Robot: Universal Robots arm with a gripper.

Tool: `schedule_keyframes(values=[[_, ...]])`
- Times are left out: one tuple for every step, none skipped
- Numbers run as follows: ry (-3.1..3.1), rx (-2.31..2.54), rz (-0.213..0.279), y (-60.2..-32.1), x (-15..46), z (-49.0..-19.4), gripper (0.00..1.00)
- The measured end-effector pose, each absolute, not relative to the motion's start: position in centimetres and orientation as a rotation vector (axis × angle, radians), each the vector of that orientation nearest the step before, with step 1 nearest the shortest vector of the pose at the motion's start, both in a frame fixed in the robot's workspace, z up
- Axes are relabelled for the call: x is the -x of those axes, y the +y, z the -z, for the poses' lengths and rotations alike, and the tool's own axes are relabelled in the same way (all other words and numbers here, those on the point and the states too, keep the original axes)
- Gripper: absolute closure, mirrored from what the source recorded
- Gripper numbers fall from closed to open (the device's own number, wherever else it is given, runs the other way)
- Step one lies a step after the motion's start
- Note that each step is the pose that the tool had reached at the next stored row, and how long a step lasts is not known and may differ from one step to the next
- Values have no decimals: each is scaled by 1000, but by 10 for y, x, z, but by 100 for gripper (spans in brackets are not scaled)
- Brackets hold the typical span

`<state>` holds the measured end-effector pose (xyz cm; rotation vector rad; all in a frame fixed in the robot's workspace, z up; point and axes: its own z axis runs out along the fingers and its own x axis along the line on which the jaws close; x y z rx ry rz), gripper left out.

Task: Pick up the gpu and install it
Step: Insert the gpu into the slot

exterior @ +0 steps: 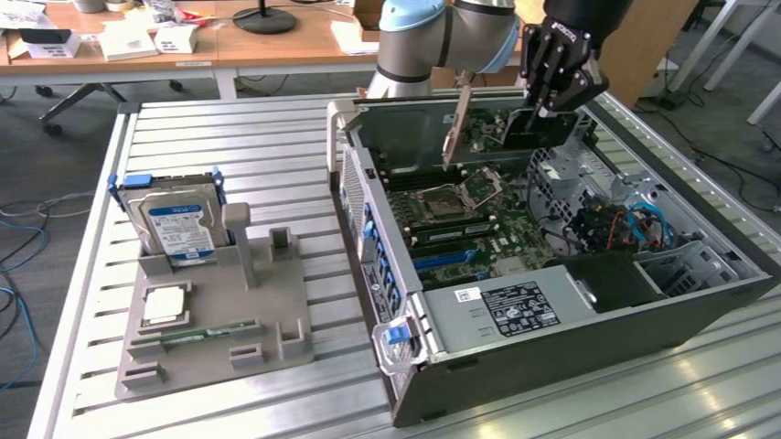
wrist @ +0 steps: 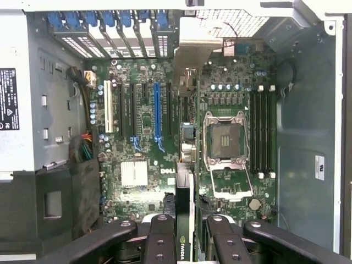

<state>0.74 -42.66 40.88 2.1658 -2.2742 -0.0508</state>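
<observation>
Gripper (exterior: 546,108) pinching gpu (exterior: 535,133) by its upper edge. The card hangs upright at 1 o'clock in the exterior view, inside the open case (exterior: 683,300) over the motherboard (exterior: 507,242). Light, stiff, fragile: grip the cooler edges, not the components. Matte black plastic cooler, thin silver bracket (exterior: 458,123). Seemingly not seated in a slot.

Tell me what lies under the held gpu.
Under the thin green, silver-bracketed gpu lies the green motherboard, between its long blue slot and empty silver CPU socket. The strip directly beneath is covered.
</observation>
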Motion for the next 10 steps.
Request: schedule_keyframes(values=[[-2274,-2166,51,-427,-7,-409,73],[-2274,-2166,51,-428,-6,-409,73],[-2274,-2166,51,-429,-6,-409,73],[-2274,-2166,51,-430,-6,-409,73],[-2274,-2166,51,-431,-5,-409,73],[-2274,-2166,51,-431,-5,-409,73],[-2274,-2166,51,-432,-5,-409,73],[-2274,-2166,51,-432,-5,-409,73],[-2274,-2166,51,-432,-5,-409,73],[-2274,-2166,51,-432,-5,-409,73]])
